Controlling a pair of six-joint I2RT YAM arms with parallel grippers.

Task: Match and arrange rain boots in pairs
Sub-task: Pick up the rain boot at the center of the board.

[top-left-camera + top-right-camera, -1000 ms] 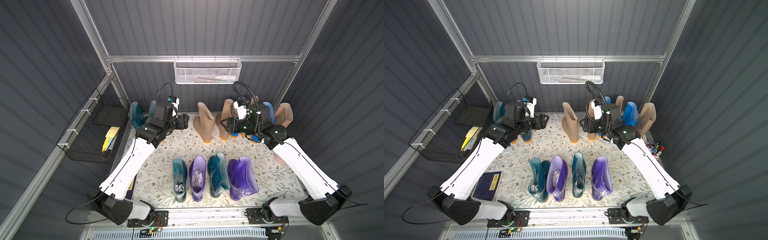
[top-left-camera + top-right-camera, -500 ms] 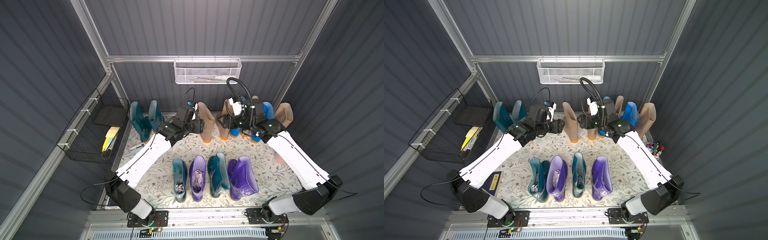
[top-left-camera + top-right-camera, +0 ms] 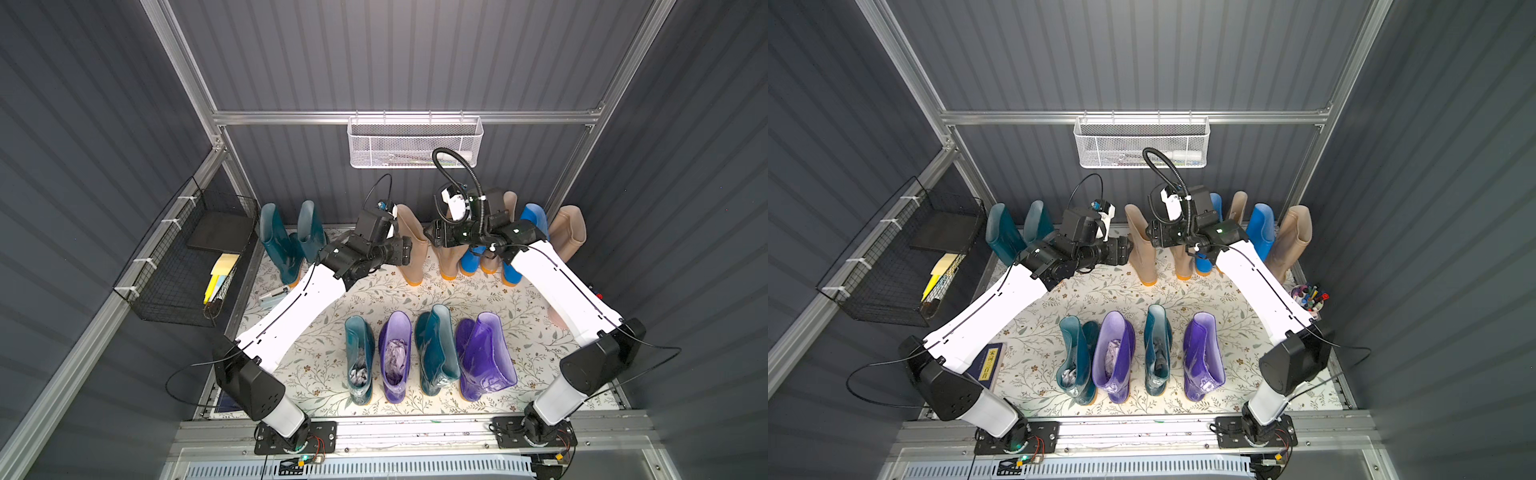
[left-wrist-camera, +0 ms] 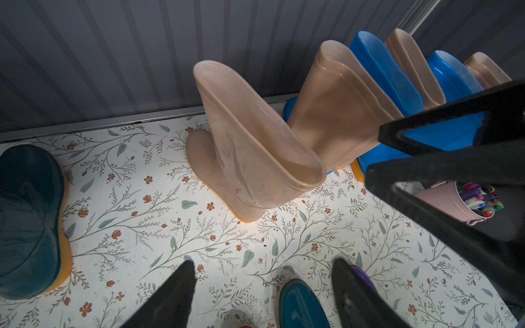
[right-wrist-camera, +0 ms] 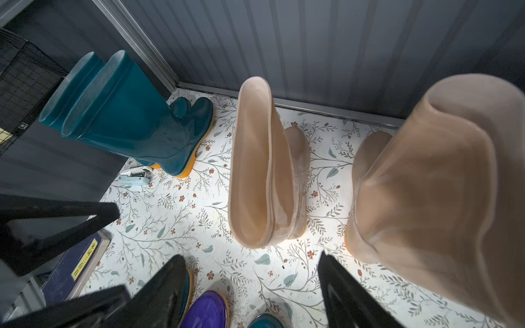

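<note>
Left fingers (image 4: 170,295) and right fingers (image 5: 164,289) are both spread and empty, poised near the beige boots (image 4: 250,153) in the back row. One teal pair (image 3: 286,245) stands matched at back left. Beyond it, beige and blue boots (image 3: 1262,224) are mixed, and on the surface's (image 3: 457,299) near side teal boots (image 3: 359,353) and purple boots (image 3: 486,357) alternate. By my reckoning, most of the pairing is yet to do.

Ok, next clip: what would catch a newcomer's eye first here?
The front row on the floral mat: teal boots and purple boots alternate, clearly unpaired. At the back wall both arms stretch out, left gripper and right gripper open beside the beige boots. Blue boots stand mixed among beige at back right; a teal pair stands back left.
</note>
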